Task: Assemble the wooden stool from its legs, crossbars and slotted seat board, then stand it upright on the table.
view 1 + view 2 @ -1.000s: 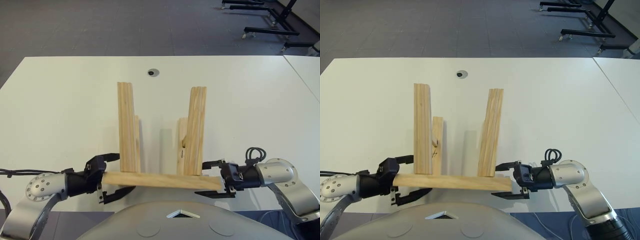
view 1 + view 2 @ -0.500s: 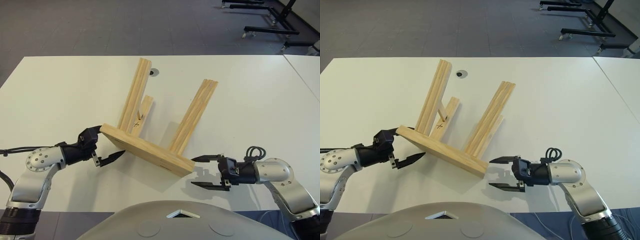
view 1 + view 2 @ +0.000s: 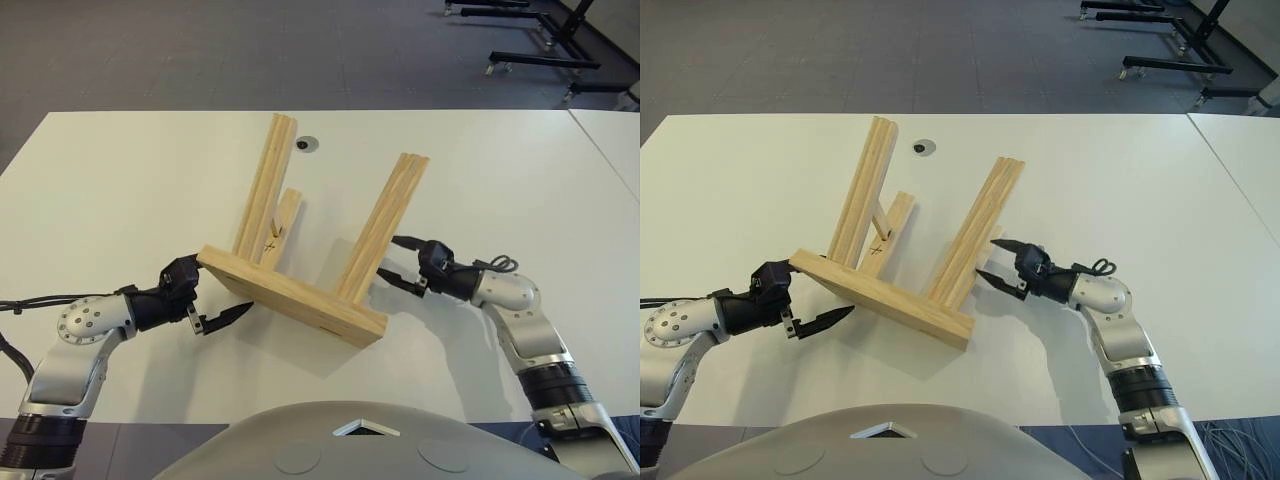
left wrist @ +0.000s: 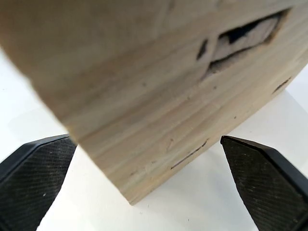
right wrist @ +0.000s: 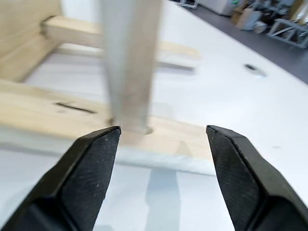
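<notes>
head view: the stool (image 3: pixel 330 315) is put together and lies tipped on the table (image 3: pixel 120 180). its seat board (image 3: pixel 270 290) slants, and one leg (image 3: pixel 265 185), a lower leg (image 3: pixel 283 218) and another leg (image 3: pixel 388 215) point up and away from both arms. the left gripper (image 3: pixel 220 292) is spread wide around the raised end of the board, one finger under it and one behind. the right gripper (image 3: pixel 386 258) is only part open, its tips at the lower part of the nearer leg, just above the board's low end.

left wrist view: the board's end sits between the fingers (image 4: pixel 33 163). it lies close against one finger, with bare table showing before the other. the jaws stand far apart, so the board looks cradled rather than pinched.

right wrist view: a crossbar rises just ahead of the fingers (image 5: pixel 91 168), nearer one tip than the other. a leg lies across at its foot. nothing is clamped here.

handling: the wood looks stiff and fairly light. the smooth faces could slide in hard fingers, though, and slotted joints may work loose if a leg is levered. the safer hold is probably across the thickness of the board at its two ends, or low on a leg right by the joint. turning it upright should go slowly, since the legs make it swing.
</notes>
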You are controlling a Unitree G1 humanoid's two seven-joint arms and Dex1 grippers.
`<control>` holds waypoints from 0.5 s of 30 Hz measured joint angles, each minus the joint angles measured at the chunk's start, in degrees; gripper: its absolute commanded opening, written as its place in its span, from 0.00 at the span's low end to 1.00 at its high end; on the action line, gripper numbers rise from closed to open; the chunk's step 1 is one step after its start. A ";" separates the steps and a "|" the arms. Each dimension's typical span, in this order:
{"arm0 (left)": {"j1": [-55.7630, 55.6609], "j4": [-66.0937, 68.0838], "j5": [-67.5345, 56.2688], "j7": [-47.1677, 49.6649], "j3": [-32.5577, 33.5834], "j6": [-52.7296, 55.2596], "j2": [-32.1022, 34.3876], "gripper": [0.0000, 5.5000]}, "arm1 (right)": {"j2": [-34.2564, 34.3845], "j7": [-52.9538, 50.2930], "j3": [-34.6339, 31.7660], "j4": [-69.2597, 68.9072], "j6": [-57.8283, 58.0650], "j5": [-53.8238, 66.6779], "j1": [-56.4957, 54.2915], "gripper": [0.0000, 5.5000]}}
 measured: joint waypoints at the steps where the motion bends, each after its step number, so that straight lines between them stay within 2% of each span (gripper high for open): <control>1: -0.07 0.06 0.01 0.23 -0.02 -0.09 -0.13 0.98 | 0.96 -1.35 0.30 0.87 -0.46 -1.01 -0.87 0.59; 9: -0.80 1.19 0.69 1.10 -2.13 -2.11 -1.58 0.98 | 10.61 -8.78 4.89 9.27 -2.69 -7.06 -12.68 0.59; 15: -0.79 2.52 1.83 1.67 -2.26 -2.83 -1.86 0.98 | 9.12 -9.59 2.56 10.62 -4.86 -6.46 -13.35 0.59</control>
